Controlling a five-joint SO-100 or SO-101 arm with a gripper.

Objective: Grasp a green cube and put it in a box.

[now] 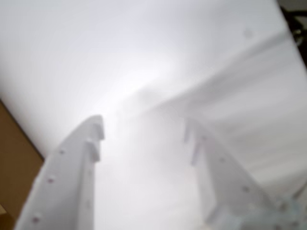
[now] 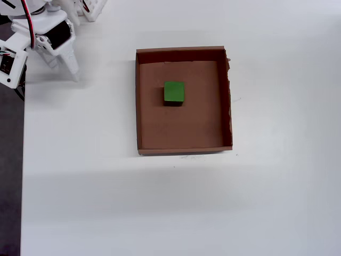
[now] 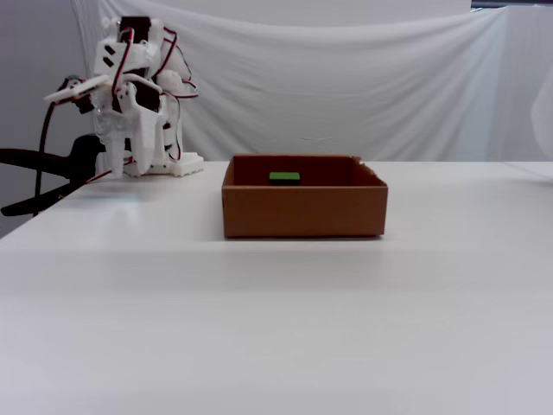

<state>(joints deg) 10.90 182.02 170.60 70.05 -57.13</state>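
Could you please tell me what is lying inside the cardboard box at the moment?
Only the green cube lies inside the box, toward its far wall. The floor beneath the cube is covered.

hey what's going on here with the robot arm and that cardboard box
Nothing is being handled right now. The green cube already sits inside the box, toward its far side from the fixed camera, apart from the walls. The white arm is folded back near the table's corner, well clear of the box, with its gripper open and empty over bare white table. Judging by how things lie, the placing looks done.
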